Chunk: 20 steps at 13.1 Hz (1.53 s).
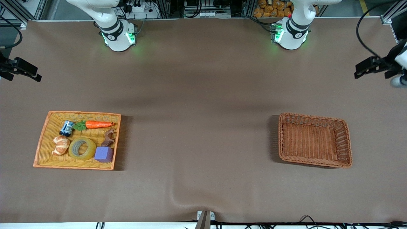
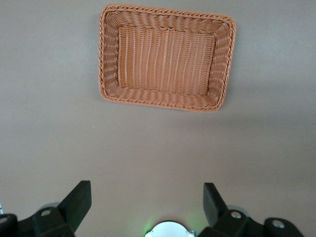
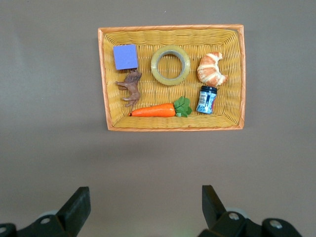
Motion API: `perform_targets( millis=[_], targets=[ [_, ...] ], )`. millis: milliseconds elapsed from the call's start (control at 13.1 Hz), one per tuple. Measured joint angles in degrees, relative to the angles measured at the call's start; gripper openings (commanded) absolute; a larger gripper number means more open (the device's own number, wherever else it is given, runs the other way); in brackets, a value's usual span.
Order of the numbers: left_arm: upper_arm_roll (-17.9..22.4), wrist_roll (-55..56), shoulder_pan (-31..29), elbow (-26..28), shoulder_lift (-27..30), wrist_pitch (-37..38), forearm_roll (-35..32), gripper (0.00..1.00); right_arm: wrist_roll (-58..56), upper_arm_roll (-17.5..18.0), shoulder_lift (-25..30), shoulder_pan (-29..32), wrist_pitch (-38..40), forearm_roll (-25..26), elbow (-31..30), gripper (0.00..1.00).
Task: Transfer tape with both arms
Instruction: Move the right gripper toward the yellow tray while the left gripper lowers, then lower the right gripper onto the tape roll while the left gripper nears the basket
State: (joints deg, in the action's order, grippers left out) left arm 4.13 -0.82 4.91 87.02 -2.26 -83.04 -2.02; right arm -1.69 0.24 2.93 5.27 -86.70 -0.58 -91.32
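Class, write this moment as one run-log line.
tape: in yellow basket | brown basket: empty | left gripper: open, moving near table edge | right gripper: open, waiting at table edge

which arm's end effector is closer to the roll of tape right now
Right. The right end effector hangs open at the right arm's end of the table, where the tape lies in the yellow basket. The left end effector, open, is at the left arm's end.

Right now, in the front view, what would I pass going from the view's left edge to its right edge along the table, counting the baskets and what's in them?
yellow basket → croissant → tape → purple cube → brown basket
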Motion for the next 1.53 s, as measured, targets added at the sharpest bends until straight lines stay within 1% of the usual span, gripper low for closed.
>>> perform_targets(
  millis=[306,536,919,1072,1225,1378,1532],
  targets=[
    [-0.3,0.1,1.9,0.0,-3.2,-4.8,0.2,1.0,0.0,0.0,-0.1,0.0,0.0,0.0,0.0,1.0],
    [-0.3,0.2,4.0,0.0,-4.4,-6.7,0.2,1.0,0.0,0.0,-0.1,0.0,0.0,0.0,0.0,1.0],
    [-0.4,0.2,5.1,0.0,-7.8,-10.1,0.2,1.0,0.0,0.2,-0.7,0.0,0.0,0.0,0.0,1.0],
    [-0.4,0.3,6.8,0.0,-8.5,-10.8,0.2,1.0,0.0,0.5,-3.0,0.0,0.0,-0.1,0.0,1.0],
    [-1.1,0.5,7.9,-0.2,-8.5,-10.9,0.4,1.0,-0.1,0.6,-8.0,-0.3,-0.5,-0.1,0.1,1.0],
    [-1.9,0.7,8.6,-0.4,-8.5,-10.9,0.8,1.0,-0.1,0.7,-13.2,-1.0,-1.4,-0.1,1.7,1.0],
    [-2.3,0.9,8.8,-0.5,-8.5,-11.2,0.9,1.0,-0.1,0.7,-16.1,-1.8,-1.2,0.0,3.3,1.0]
  ],
)
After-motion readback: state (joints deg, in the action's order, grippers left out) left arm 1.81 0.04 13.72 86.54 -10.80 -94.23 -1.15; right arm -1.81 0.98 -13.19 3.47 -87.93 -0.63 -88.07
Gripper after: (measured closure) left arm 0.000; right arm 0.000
